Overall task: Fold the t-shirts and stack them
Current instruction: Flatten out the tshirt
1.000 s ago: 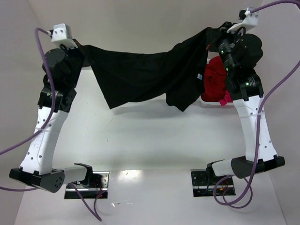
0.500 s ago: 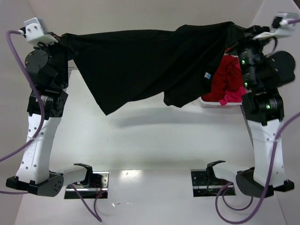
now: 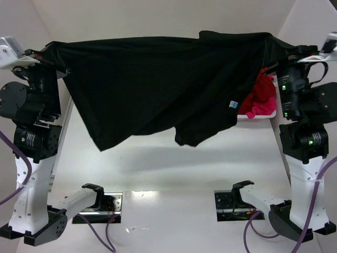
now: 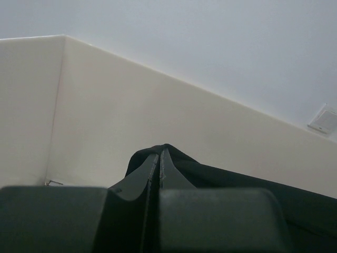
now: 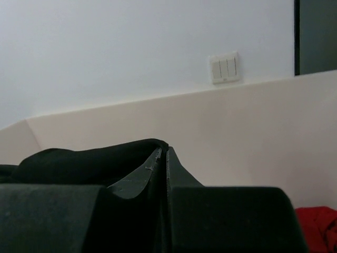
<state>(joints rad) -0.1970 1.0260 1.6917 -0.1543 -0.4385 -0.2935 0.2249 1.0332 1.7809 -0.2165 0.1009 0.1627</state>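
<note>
A black t-shirt (image 3: 158,84) hangs spread out in the air above the white table, pulled wide between both arms. At its left top corner my left gripper (image 3: 50,48) is shut on the cloth; the left wrist view shows the pressed-together fingertips (image 4: 159,153) with black fabric (image 4: 221,176) folded over them. The right gripper (image 3: 287,47) is shut on the right top corner, and black cloth (image 5: 79,161) wraps its tips (image 5: 163,152). A dark red t-shirt (image 3: 261,90) and a pink t-shirt (image 3: 257,110) lie bunched behind the black shirt's right edge.
The red and pink shirts sit in a white basket (image 3: 263,116) at the back right, partly hidden by the black shirt. White walls enclose the table on three sides. Purple cables (image 3: 253,234) loop by the arm bases, near two mounting plates (image 3: 102,203).
Both arms have swung outward and up, left to the left and right to the right. The black shirt, sagging a second ago, is now stretched wide and hangs flatter.
</note>
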